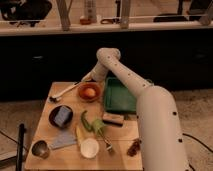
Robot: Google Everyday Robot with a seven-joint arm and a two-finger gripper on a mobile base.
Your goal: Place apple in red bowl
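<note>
The apple [90, 91], small and orange-yellow, lies inside the red bowl [83, 96] on the far part of the wooden table. My arm reaches from the lower right, bends high over the table and comes down to the gripper [91, 78]. The gripper hangs just behind and above the bowl's far rim, apart from the apple.
A green tray [120, 97] sits right of the red bowl. A dark bowl with a blue block [61, 116], a long green pepper [88, 122], a white bowl [90, 148], a metal cup [40, 148], a white-handled utensil [65, 92] and a brush block [114, 119] are on the table [55, 160].
</note>
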